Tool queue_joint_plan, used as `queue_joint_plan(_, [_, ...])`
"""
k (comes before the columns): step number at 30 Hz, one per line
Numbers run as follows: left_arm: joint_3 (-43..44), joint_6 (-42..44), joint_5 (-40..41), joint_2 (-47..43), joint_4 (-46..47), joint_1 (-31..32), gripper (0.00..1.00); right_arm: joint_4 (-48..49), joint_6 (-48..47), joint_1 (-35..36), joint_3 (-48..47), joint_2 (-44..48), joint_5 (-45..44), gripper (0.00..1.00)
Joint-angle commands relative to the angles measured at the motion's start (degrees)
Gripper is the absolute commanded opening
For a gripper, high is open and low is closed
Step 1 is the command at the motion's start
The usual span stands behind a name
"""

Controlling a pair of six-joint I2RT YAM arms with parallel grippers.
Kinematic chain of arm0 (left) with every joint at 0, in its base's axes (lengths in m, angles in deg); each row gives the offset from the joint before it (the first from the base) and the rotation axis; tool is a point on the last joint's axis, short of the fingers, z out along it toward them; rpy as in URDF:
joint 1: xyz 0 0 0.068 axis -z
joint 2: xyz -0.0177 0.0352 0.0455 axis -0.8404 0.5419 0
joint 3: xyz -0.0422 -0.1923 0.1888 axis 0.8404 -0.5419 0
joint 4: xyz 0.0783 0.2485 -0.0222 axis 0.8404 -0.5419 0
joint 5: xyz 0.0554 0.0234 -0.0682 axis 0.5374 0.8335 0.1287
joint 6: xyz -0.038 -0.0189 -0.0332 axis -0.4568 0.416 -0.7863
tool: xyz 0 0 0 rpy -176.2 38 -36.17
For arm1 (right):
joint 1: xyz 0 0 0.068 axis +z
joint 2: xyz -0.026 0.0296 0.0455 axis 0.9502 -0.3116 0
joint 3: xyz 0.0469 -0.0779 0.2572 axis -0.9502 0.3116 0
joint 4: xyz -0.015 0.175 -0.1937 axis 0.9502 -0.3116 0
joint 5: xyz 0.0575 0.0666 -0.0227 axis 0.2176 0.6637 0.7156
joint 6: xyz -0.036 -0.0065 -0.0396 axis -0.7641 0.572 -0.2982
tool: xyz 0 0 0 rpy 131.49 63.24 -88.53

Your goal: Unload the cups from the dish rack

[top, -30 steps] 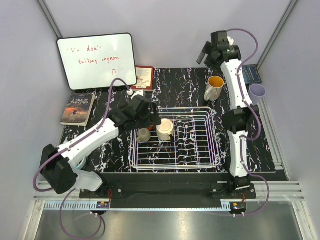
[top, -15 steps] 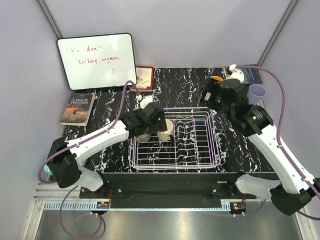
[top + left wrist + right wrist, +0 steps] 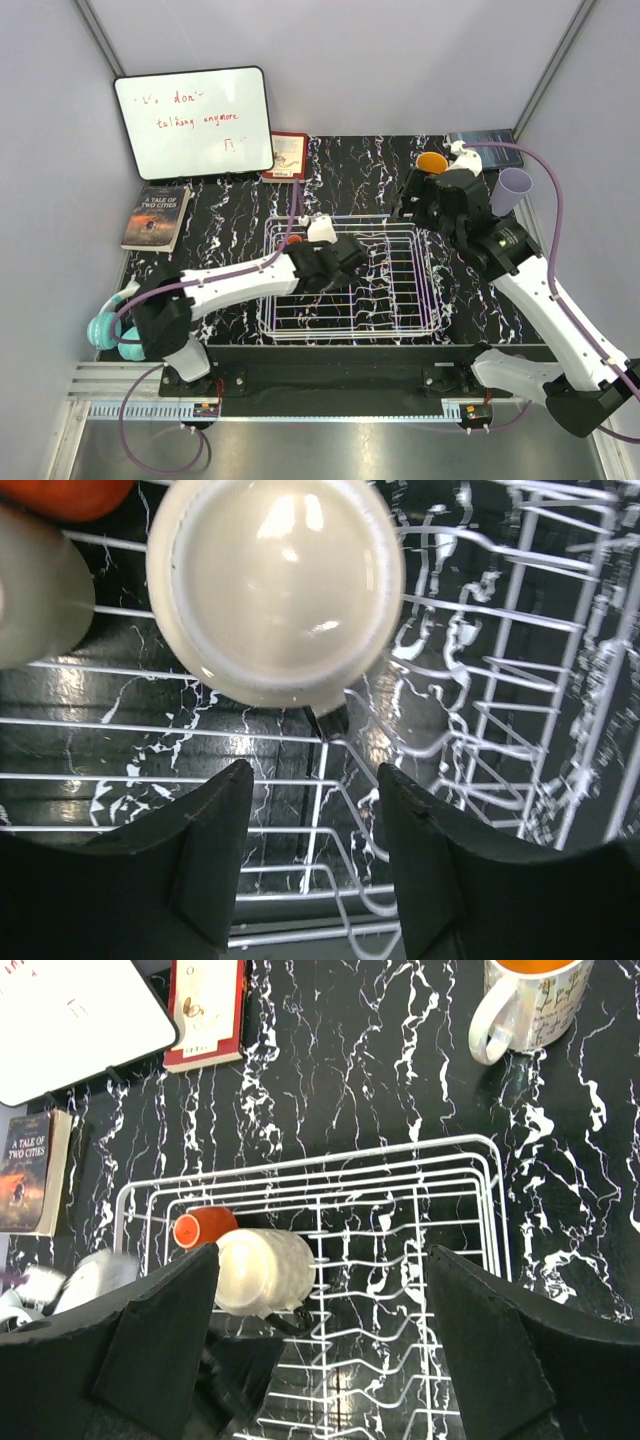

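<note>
The cream mug [image 3: 275,585] sat in the far-left part of the dish rack [image 3: 430,300], at about 10 o'clock from the rack's middle. It seemed to stand mouth-down with its long axis upright, since the left wrist view met a round glossy end face-on. A dark stub (its handle, I judged) pointed to 6 o'clock in that view, straight at the gap between the fingers. The orange cup [image 3: 60,492] lay just beside the mug at 10 o'clock and a pale cup [image 3: 35,585] at 9 o'clock, both near enough to crowd a grasp.

The left gripper [image 3: 315,770] hung over the mug, half open and holding nothing. The mug lay at 12 o'clock just beyond its fingertips, so the coming move looked to me like a short advance toward 12 and down. The left arm [image 3: 230,285] lay stretched from its base at 7 o'clock. Its forearm ran low across the rack's left side toward 3 o'clock, and its wrist hid the mug and the pale cup from the top view.

The right gripper [image 3: 322,1250], spread and likewise empty, hovered high over the rack's 2 o'clock corner, apart from the mug; the left was plainly nearer. On the surface [image 3: 350,170] outside the rack stood the lavender tumbler [image 3: 513,190] at 2 o'clock and an orange-lined mug [image 3: 530,1000] at 1 o'clock.
</note>
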Motion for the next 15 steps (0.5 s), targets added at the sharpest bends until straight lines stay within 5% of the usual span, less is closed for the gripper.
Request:
queue_joint_plan(1, [4.6,-6.8,3.1,4.9,0.6,-0.1,0.55,2.1,-1.7,0.3,1.5,2.9,1.6,0.92])
queue_joint_plan(15, [6.3,-14.6,7.3,10.9,0.2,-0.1,0.34,2.0,-4.2,0.3,5.1,6.5,3.9,0.92])
